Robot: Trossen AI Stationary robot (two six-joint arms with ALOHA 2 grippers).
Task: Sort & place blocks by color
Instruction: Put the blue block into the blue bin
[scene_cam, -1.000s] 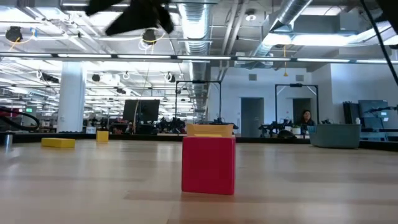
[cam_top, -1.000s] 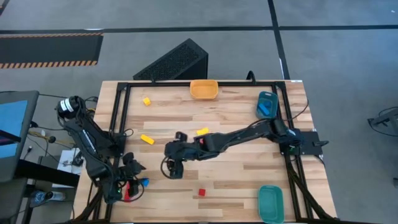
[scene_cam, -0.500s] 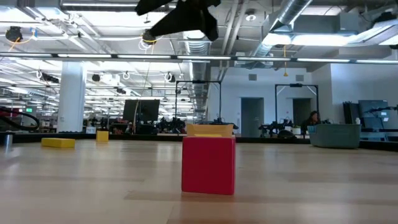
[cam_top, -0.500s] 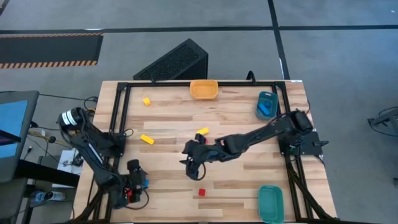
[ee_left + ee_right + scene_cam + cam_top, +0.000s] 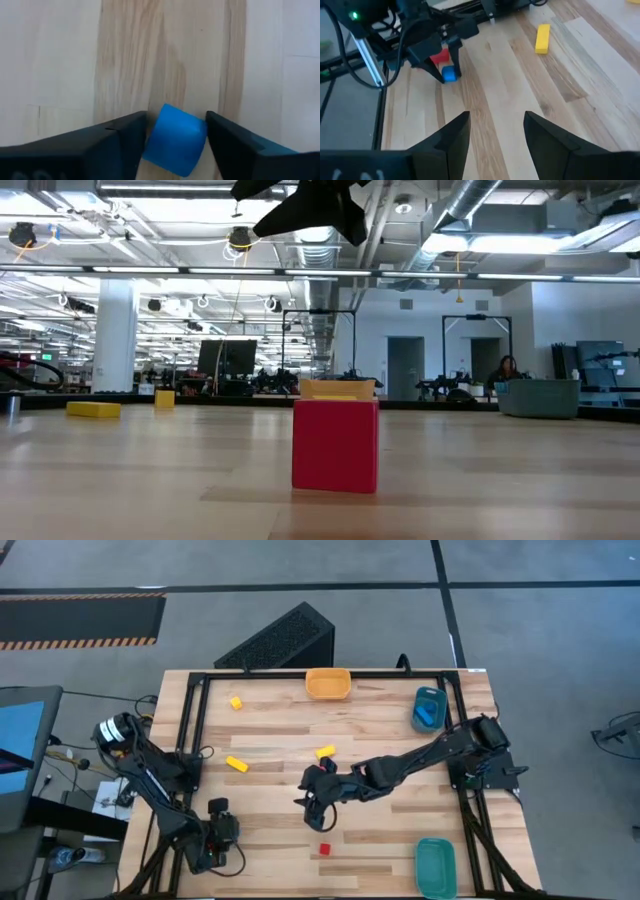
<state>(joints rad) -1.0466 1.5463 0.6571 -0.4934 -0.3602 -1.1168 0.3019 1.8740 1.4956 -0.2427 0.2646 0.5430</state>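
The left claw [image 5: 175, 131] is seen low at the near left corner of the wooden tabletop [image 5: 400, 830], clenched on a blue cube [image 5: 175, 140], which is pressed between its two dark fingers [image 5: 120, 137]. In the right wrist view the same blue cube [image 5: 449, 74] is seen at the tip of that claw, right at the tabletop, with a red block [image 5: 439, 56] just behind it.

The right claw [image 5: 312, 812] is held above the middle of the tabletop, its arm stretched in from the right edge. Its fingers [image 5: 452, 137] are spread apart with nothing between them.

A red cube [image 5: 323, 849] lies alone on the tabletop, near the right claw, toward the near edge. A yellow bar [image 5: 236, 764] lies left of centre, a second yellow block [image 5: 325, 751] lies near the middle, and a small yellow cube [image 5: 236, 702] sits toward the far left corner.

An orange tray [image 5: 328, 683] stands at the far edge, a blue tray [image 5: 428, 707] at the far right with a blue piece inside, and a teal tray [image 5: 435, 866] at the near right corner.
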